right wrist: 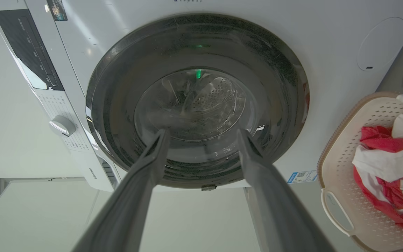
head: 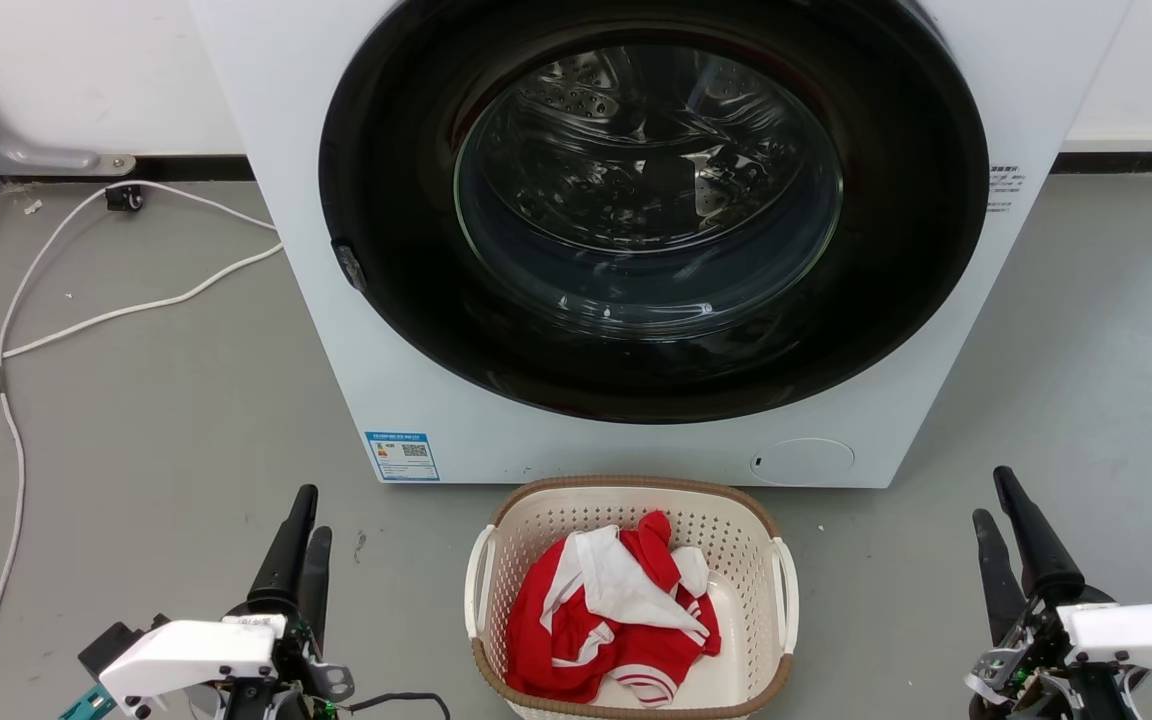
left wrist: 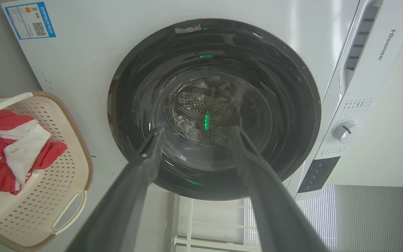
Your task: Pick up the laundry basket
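1. You are looking at the laundry basket [head: 736, 545]. It is standing on the grey floor [head: 156, 440] in the near middle, just in front of the white washing machine [head: 306, 250].
2. A red and white garment [head: 616, 610] is lying crumpled inside the basket.
3. Your left hand [head: 314, 512] is hovering to the left of the basket and is not touching it. In the left wrist view its two fingers [left wrist: 135, 182] are standing spread, with nothing between them.
4. Your right hand [head: 991, 495] is hovering to the right of the basket, also apart from it. Its fingers [right wrist: 268, 182] are standing spread too and are holding nothing.
5. Both hands are pointing toward the round dark door [head: 386, 330] of the machine.
6. A white cable [head: 86, 322] is lying on the floor at the far left.
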Tool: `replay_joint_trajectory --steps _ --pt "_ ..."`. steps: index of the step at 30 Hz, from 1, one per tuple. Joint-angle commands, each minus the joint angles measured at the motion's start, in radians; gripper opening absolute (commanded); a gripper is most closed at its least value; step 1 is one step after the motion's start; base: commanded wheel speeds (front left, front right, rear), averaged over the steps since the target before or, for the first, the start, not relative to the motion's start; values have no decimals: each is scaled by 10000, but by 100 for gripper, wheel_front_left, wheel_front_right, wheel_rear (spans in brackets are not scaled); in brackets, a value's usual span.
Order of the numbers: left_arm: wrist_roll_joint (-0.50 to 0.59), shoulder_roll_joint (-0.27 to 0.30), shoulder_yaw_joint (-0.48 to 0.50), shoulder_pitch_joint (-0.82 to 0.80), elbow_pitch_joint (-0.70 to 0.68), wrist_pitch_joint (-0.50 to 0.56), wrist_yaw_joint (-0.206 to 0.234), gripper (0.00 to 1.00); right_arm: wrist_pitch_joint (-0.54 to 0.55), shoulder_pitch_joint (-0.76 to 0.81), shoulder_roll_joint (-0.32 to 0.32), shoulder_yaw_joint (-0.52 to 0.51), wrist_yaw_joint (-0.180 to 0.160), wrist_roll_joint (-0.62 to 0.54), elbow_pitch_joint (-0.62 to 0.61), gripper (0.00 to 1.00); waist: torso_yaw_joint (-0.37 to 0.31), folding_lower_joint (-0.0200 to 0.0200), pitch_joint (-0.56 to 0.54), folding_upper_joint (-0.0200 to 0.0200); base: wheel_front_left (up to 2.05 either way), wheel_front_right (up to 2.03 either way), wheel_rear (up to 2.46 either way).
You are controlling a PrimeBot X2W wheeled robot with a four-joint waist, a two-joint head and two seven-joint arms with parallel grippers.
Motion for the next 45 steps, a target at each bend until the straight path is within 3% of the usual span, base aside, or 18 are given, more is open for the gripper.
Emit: replay_joint_trajectory --steps 1,27,45 --pt "126 58 -108 -298 -220 -84 0 100 -88 -124 -54 58 14 -166 -219 100 -1 0 1 0 0 0 0" --pt "5738 186 -1169 -453 -666 -1182 0 100 -1189 159 -27 212 17 -6581 -945 100 -13 0 -13 0 0 0 0" --pt "8525 305 -1859 -577 -601 -1786 0 100 -1410 385 -26 269 20 -9739 -1267 100 -26 0 -21 0 0 0 0"
